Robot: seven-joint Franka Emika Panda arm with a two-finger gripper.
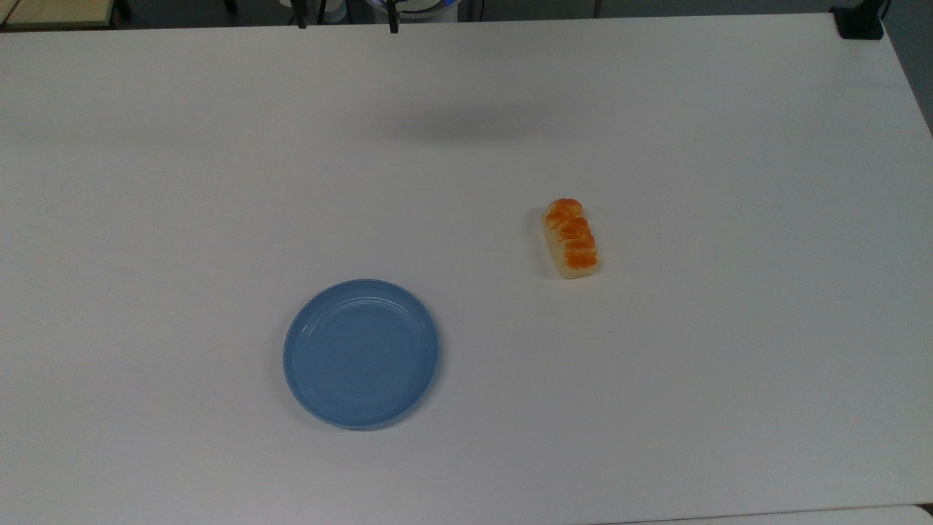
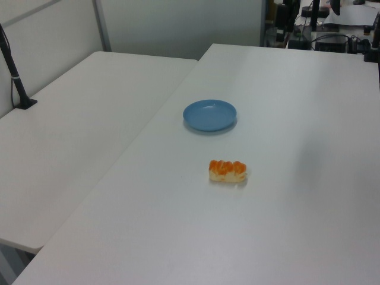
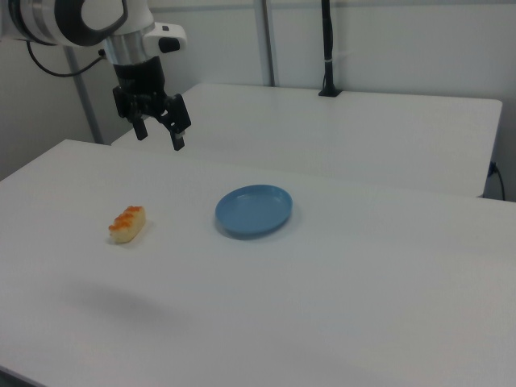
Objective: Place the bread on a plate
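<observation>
On the big white worktop (image 1: 656, 401) we see a small long bread roll with pale cream sides and a shiny orange-brown bumpy top (image 1: 571, 239). It lies flat on the bare worktop, all by itself. A round, shallow, plain blue plastic plate (image 1: 361, 354) sits well apart from it, and nothing is on the plate. In the top view the bread is to the right of the plate and a bit higher up. In the left view the bread (image 2: 227, 171) is below the plate (image 2: 209, 115). In the right view the bread (image 3: 127, 223) is to the left of the plate (image 3: 253, 210).

Our robot's white and black arm (image 3: 89, 18) comes in from the right view's upper left, and its top part is cut off by the edge. Its black fingers (image 3: 158, 131) hang high in the air, up above the worktop and past the bread. The two fingers are spread apart and hold nothing. In the top view we see just two thin dark finger tips (image 1: 346, 20) poking in at the top edge; the rest is cut off. A soft grey shadow (image 1: 466, 125) lies on the worktop under them.

A second white table (image 2: 77, 136) stands beside ours, with a black pole (image 3: 326, 48) on it.
</observation>
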